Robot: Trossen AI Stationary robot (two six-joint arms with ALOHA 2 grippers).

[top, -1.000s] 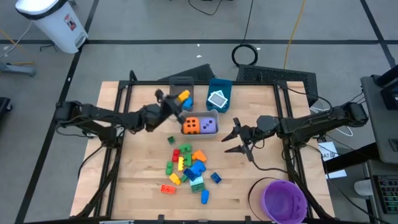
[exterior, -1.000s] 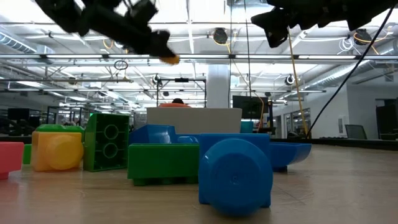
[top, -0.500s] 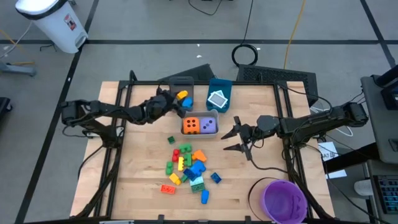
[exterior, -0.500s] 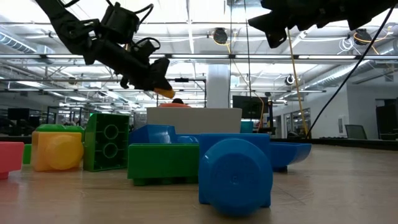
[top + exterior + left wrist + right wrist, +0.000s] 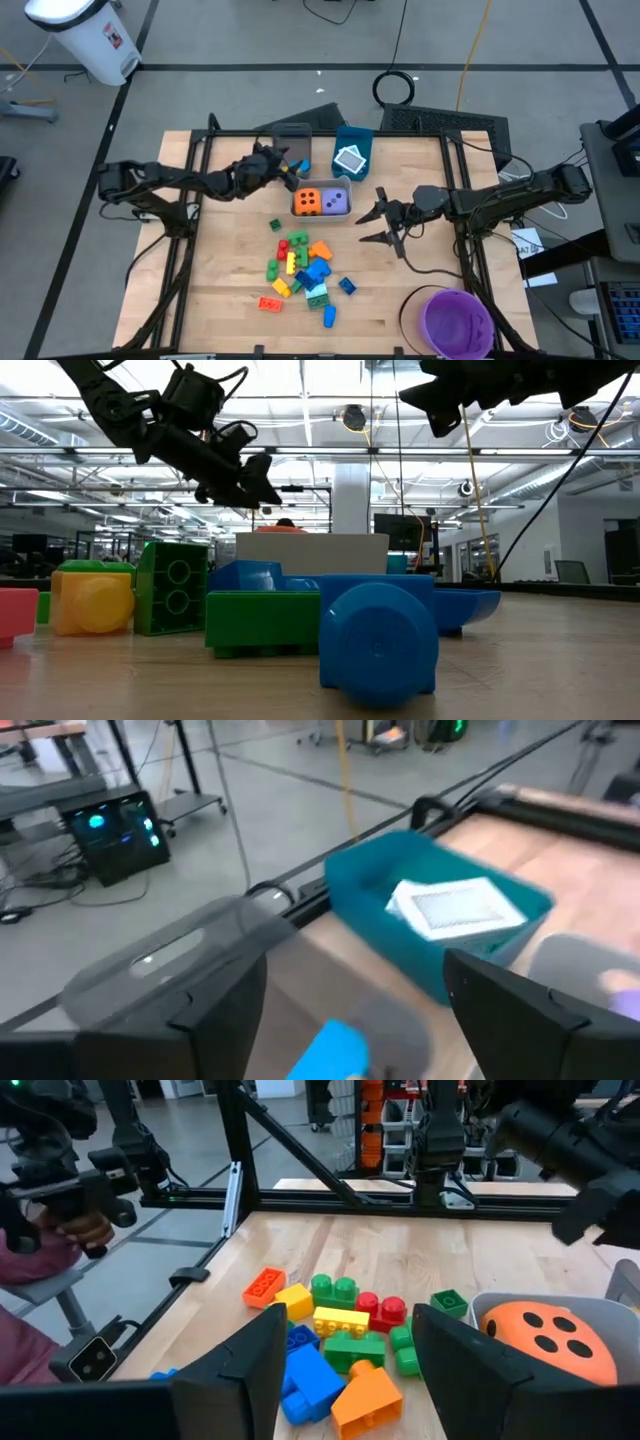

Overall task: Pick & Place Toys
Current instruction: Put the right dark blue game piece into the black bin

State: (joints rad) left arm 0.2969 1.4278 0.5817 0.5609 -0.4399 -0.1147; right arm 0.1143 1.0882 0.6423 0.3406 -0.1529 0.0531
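My left gripper (image 5: 286, 166) hangs open over the grey bin (image 5: 292, 136) at the table's far side, with nothing between its fingers (image 5: 190, 1010). A blue brick (image 5: 330, 1055) lies in that bin below it. My right gripper (image 5: 375, 222) hovers open above the table, right of the smaller grey bin (image 5: 322, 187) that holds the orange die (image 5: 308, 202) and the purple die (image 5: 336, 202). White-grey cards lie in the teal bin (image 5: 362, 137). A heap of coloured bricks (image 5: 300, 270) rests on the table's middle.
A round purple bowl (image 5: 458, 322) stands at the near right corner. The black frame rails (image 5: 195, 190) run along the table's left and right sides. Bare wood lies between the brick heap and the bowl. A person's hand (image 5: 75, 1230) shows beyond the table.
My left gripper has come down over the far grey bin and opened. The yellow-orange brick that it held is no longer between its fingers and has gone out of sight. My right gripper has kept still.
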